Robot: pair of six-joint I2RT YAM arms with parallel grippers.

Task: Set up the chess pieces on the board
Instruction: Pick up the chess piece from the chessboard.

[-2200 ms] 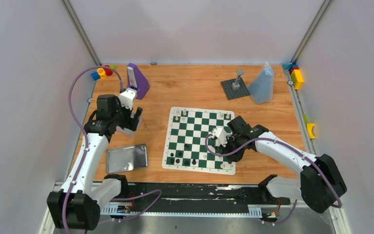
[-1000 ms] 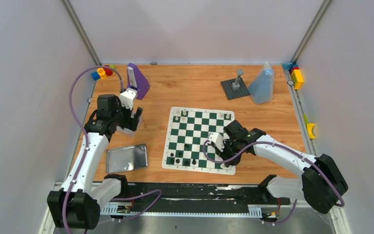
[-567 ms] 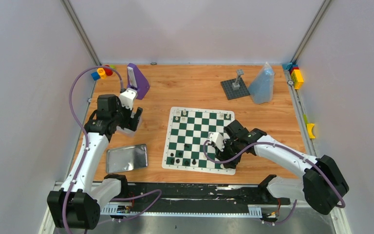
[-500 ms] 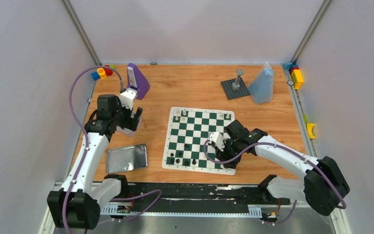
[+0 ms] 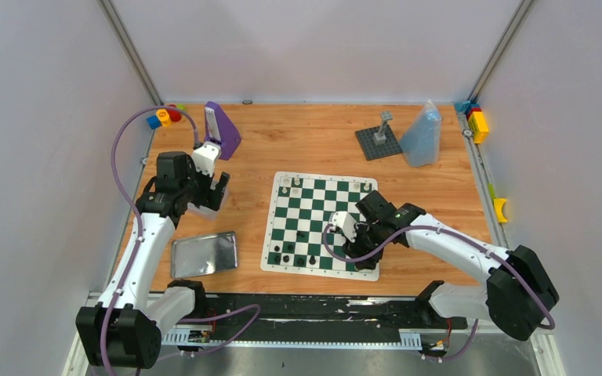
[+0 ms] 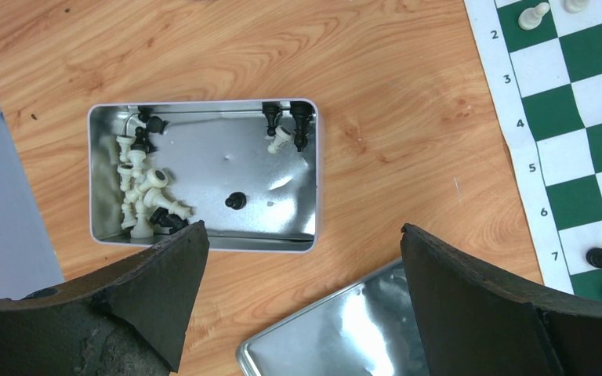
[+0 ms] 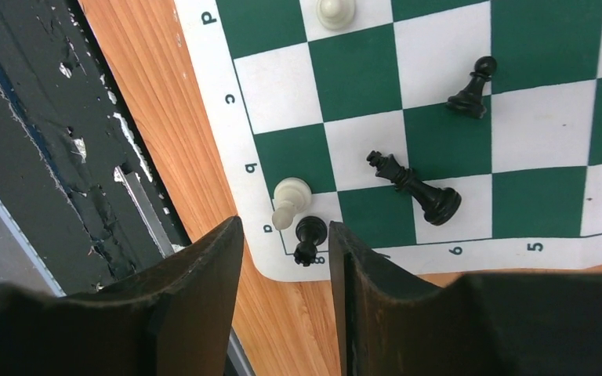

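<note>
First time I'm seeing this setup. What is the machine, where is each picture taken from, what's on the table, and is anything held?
Two robot arms are bolted at the table's near edge. The wide picture looks down from above and behind them; the other two come from cameras on each wrist, so the dark shapes at the bottom are that arm's own fingers. On the wooden table lie a green-and-white chess board, an open tin of loose chess pieces, and a tin lid. The left end effector hangs open above the tin, holding nothing. The right end effector is at the board's near right corner, its fingers open on either side of a black piece standing there, not clamping it.
</note>
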